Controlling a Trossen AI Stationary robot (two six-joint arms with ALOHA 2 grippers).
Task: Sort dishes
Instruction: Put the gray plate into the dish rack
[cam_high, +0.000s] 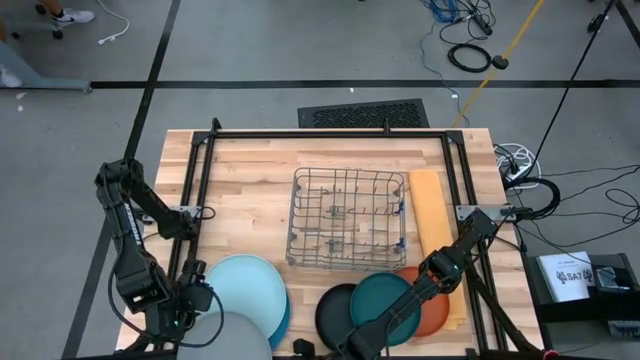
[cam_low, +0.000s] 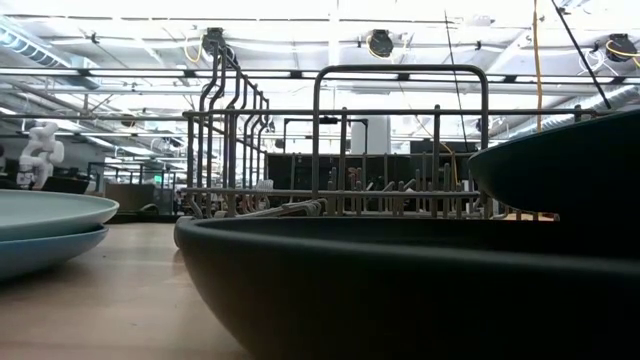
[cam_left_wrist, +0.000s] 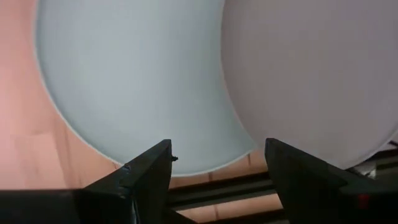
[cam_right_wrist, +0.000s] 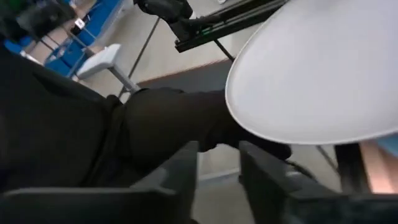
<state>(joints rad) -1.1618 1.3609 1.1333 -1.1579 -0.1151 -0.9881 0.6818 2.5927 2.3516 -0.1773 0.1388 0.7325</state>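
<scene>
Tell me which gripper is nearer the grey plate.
Left. The left gripper is open right at the grey plate's edge; the right gripper sits beyond the black plate, farther off.

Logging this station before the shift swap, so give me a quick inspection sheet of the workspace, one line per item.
Surface: wooden table.
Job's things: pale blue plate on a medium blue one; grey plate beside it; black plate, dark teal plate, orange plate overlapping.
Clutter: wire rack, empty; orange board.
Grippers: left gripper open over the large plates; right gripper nearly closed, at the near edge.
Cables: loose on the floor.
Surroundings: a person nearby; white box right of the table.
</scene>
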